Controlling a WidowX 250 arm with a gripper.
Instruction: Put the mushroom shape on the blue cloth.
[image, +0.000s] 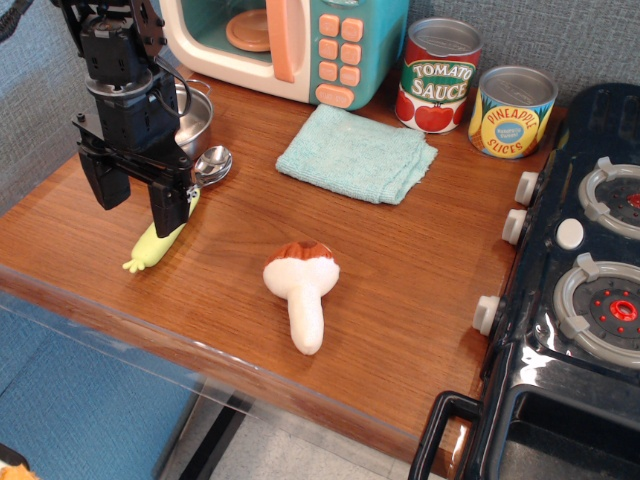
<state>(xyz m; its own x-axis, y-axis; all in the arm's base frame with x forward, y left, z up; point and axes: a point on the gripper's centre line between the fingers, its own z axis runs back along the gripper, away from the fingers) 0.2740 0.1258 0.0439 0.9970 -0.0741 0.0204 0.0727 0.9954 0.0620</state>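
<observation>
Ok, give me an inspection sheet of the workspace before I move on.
Surface: brown wooden counter, dry.
Job's things: plush mushroom with brown cap lies apart from the light teal folded towel.
Clutter: yellow-green plush vegetable, metal spoon, steel pot, tomato sauce can, pineapple slices can.
Grippers: black gripper open, empty, over the vegetable.
Cables: black wires on the arm.
Surroundings: toy microwave, toy stove.

Bright, even light; sharp focus, soft shadows, faint glare on the wooden counter (420, 290).
</observation>
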